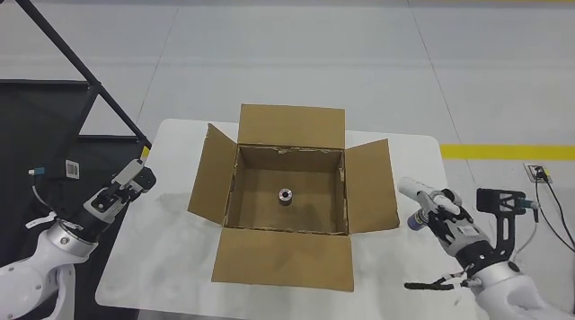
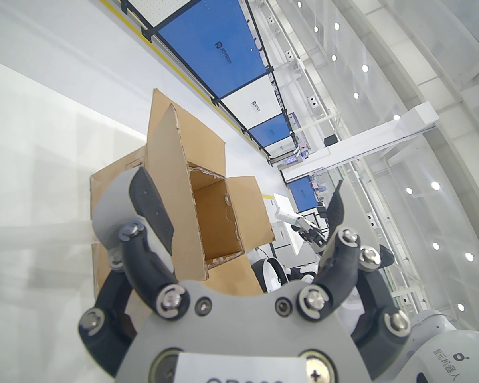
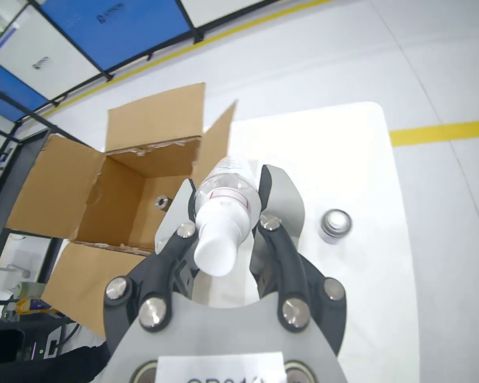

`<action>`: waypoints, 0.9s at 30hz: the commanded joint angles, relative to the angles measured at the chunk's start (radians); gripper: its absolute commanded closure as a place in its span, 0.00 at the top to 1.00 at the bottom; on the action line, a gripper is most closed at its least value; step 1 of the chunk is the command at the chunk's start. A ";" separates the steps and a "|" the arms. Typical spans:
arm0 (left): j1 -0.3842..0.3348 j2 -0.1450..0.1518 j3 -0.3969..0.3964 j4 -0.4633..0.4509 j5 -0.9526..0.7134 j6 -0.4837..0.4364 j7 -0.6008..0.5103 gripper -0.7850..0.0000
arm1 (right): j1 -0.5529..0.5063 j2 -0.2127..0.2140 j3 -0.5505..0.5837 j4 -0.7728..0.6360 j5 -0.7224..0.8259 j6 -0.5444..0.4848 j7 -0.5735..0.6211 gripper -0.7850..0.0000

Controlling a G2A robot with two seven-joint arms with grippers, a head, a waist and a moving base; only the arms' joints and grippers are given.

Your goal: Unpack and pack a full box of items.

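Above the surface's right edge, the right gripper [image 3: 227, 185] has its jaws closed on a clear plastic bottle [image 3: 223, 217] with a white cap. It grips the bottle near the capped end and holds it off the surface [image 3: 343, 153], beside the box's right flap. Near it a small metal cylinder [image 3: 334, 223] stands on the bare surface. At the left edge, the left gripper [image 2: 243, 209] hangs with its jaws spread wide, holding nothing. Between the two, mid-surface, the cardboard box [image 1: 287, 266] sits with all four flaps folded out, and a small metal ring-shaped part [image 1: 285, 197] lies on its floor.
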 commanded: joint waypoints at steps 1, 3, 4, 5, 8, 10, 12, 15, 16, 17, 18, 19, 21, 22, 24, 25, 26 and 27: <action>0.000 0.000 0.000 0.000 0.000 0.000 0.000 1.00 | 0.018 -0.001 -0.091 0.000 -0.043 -0.020 -0.032 0.00; 0.000 0.000 0.000 0.000 0.000 0.000 0.000 1.00 | 0.042 -0.003 -0.180 0.000 -0.102 -0.022 -0.046 0.00; 0.000 0.000 0.000 0.000 0.000 0.000 0.000 1.00 | 0.054 -0.005 -0.233 0.000 -0.125 -0.023 -0.050 0.00; 0.000 0.000 0.000 0.000 0.000 0.000 0.000 1.00 | 0.066 -0.006 -0.283 0.000 -0.150 -0.033 -0.025 0.00; 0.000 0.000 0.000 0.000 0.000 0.000 0.000 1.00 | 0.136 -0.011 -0.417 0.025 -0.253 0.002 0.079 0.00; 0.000 0.000 0.000 0.000 0.000 0.000 0.000 1.00 | 0.227 -0.020 -0.502 0.100 -0.302 0.027 0.147 0.00; 0.000 0.000 0.000 0.000 0.000 0.000 0.000 1.00 | 0.331 -0.035 -0.590 0.191 -0.341 0.065 0.211 0.00; 0.000 0.000 0.000 0.000 0.000 0.000 0.000 1.00 | 0.480 -0.065 -0.712 0.331 -0.388 0.148 0.281 0.00; 0.000 0.000 0.000 0.000 0.000 0.000 0.000 1.00 | 0.528 -0.076 -0.740 0.377 -0.402 0.181 0.294 0.00; 0.000 0.000 0.000 0.000 0.000 0.000 0.000 1.00 | 0.569 -0.088 -0.768 0.418 -0.397 0.207 0.304 0.00; 0.000 0.000 0.000 0.000 0.000 0.000 0.000 1.00 | 0.609 -0.098 -0.787 0.461 -0.395 0.233 0.315 0.00; 0.000 0.000 0.000 0.000 0.000 0.000 0.000 1.00 | 0.647 -0.109 -0.804 0.502 -0.406 0.264 0.320 0.00; 0.000 0.000 0.000 0.000 0.000 0.000 0.000 1.00 | 0.711 -0.128 -0.831 0.578 -0.391 0.301 0.349 0.00; 0.000 0.000 0.000 0.000 0.000 0.000 0.000 1.00 | 0.742 -0.137 -0.841 0.618 -0.404 0.323 0.355 0.00; 0.000 0.000 0.000 0.000 0.000 0.000 0.000 1.00 | 0.794 -0.153 -0.862 0.696 -0.422 0.359 0.377 0.00; 0.000 0.000 0.000 0.000 0.000 0.000 0.000 1.00 | 0.816 -0.161 -0.869 0.735 -0.429 0.377 0.386 0.00; 0.000 0.000 0.000 0.000 0.000 0.000 0.000 1.00 | 0.837 -0.168 -0.874 0.769 -0.420 0.382 0.403 0.00; 0.000 0.000 0.000 0.000 0.000 0.000 0.000 1.00 | 0.857 -0.175 -0.870 0.798 -0.405 0.387 0.408 0.00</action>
